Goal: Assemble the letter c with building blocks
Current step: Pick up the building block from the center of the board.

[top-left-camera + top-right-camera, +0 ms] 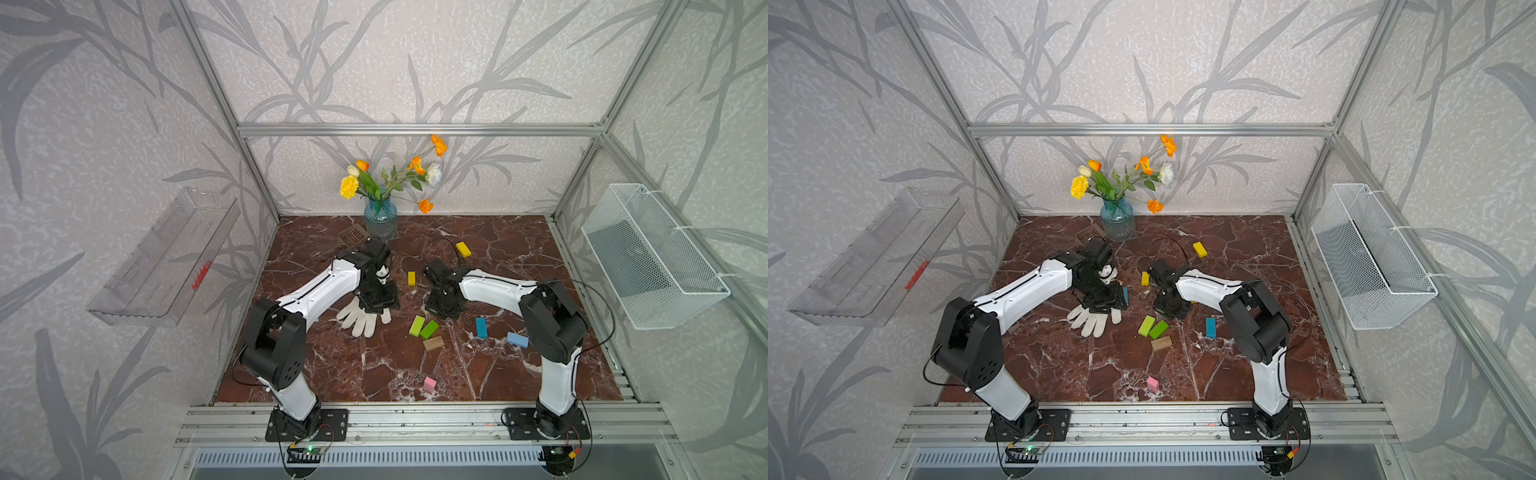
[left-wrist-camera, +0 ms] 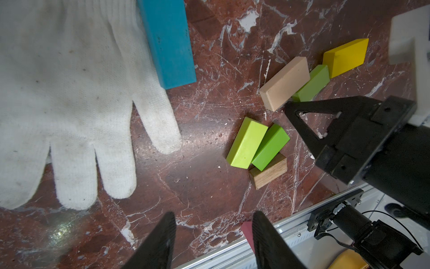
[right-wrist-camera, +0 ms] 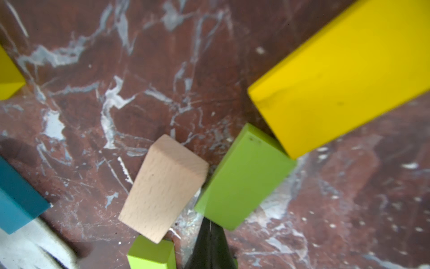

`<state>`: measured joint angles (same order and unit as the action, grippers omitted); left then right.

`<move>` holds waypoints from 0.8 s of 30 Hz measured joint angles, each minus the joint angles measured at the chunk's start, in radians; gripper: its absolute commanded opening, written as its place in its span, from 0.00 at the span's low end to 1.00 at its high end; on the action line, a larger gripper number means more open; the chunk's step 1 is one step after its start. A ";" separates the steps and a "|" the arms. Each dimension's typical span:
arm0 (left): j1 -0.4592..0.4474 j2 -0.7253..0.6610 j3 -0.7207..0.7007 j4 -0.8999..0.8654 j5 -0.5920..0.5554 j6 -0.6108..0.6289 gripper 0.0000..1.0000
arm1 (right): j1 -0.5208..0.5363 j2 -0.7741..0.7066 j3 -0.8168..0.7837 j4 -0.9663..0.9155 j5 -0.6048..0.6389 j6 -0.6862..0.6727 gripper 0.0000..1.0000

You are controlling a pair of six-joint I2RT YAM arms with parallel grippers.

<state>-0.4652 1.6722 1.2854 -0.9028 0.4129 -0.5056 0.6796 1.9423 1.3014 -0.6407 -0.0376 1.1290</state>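
Left wrist view: left claw (image 2: 214, 240) partly open and empty, over bare counter (image 2: 197, 186) beside the glove (image 2: 69, 93).
Right claw (image 3: 210, 246) is closed on nothing. In the right wrist view its tip sits at the gap between a pale wood block (image 3: 162, 186) and a green block (image 3: 242, 179), which touches a yellow block (image 3: 337, 81). Nearby, a lime block (image 2: 246, 143), second green block (image 2: 270, 146) and dark wood block (image 2: 268, 171) lie clustered. A blue block (image 2: 167, 42) touches the glove's edge. A pink block (image 1: 429, 384) lies apart near the front rail.
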 measured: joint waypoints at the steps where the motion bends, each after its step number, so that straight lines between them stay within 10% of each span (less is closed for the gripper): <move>1: 0.000 0.000 0.000 0.000 0.000 0.000 0.54 | -0.001 -0.007 0.000 -0.006 0.007 -0.001 0.08; 12: 0.000 0.000 0.000 0.006 0.000 -0.002 0.54 | 0.017 -0.092 0.011 -0.084 0.079 0.000 0.64; 24: 0.001 0.000 0.000 0.006 0.000 -0.002 0.54 | -0.047 -0.062 0.033 -0.101 0.083 0.060 0.61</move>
<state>-0.4644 1.6722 1.2854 -0.8963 0.4129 -0.5076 0.6331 1.8805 1.3342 -0.7422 0.0456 1.1893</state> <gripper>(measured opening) 0.543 0.613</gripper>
